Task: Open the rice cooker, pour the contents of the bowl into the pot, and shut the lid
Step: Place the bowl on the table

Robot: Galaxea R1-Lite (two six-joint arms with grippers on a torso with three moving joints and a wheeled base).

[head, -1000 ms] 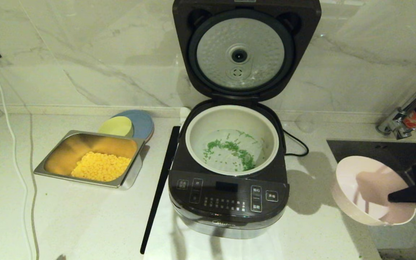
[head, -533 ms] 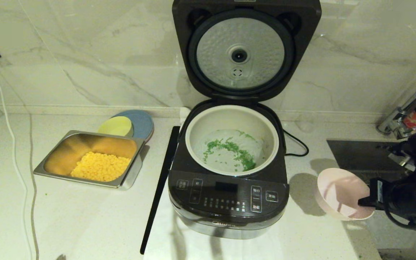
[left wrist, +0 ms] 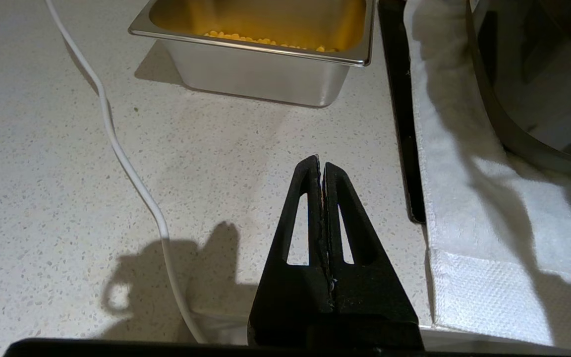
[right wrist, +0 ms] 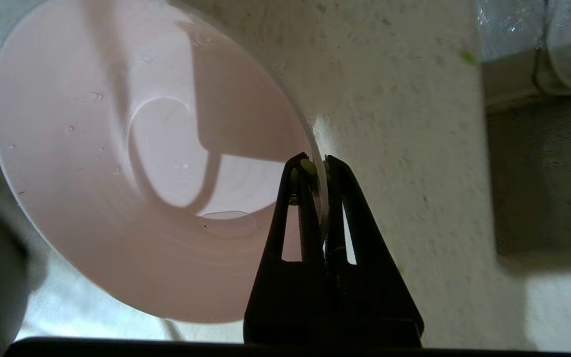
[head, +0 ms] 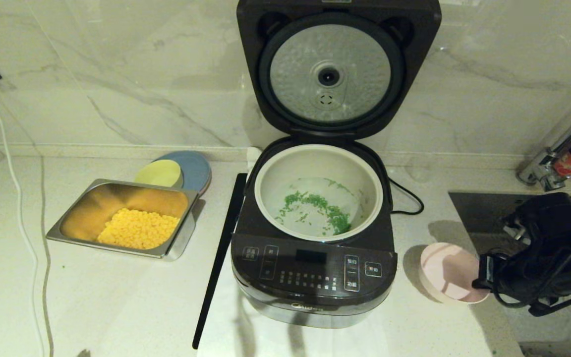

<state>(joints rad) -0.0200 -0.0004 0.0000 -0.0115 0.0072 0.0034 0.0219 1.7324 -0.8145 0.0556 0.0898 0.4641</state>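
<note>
The black rice cooker (head: 314, 277) stands mid-counter with its lid (head: 330, 74) raised, silver underside facing me. Its cream pot (head: 318, 192) holds the chopped green contents (head: 322, 208) on the bottom. The pale pink bowl (head: 446, 272) (right wrist: 132, 163), empty, is low over or on the counter right of the cooker. My right gripper (head: 481, 282) (right wrist: 317, 166) is shut on its rim, one finger inside and one outside. My left gripper (left wrist: 320, 163) is shut on nothing, hovering over the counter left of the cooker.
A steel tray (head: 122, 220) of yellow corn sits left of the cooker, a yellow bowl (head: 159, 173) on a blue plate (head: 194, 166) behind it. A white cable (head: 23, 213) runs along the left. A sink (head: 508, 213) and faucet (head: 558, 158) lie right. A white cloth (left wrist: 469, 198) lies under the cooker.
My right arm has carried the pink bowl left and down toward the counter beside the cooker, levelling it. The green bits stay in the pot. The left arm has not moved.
</note>
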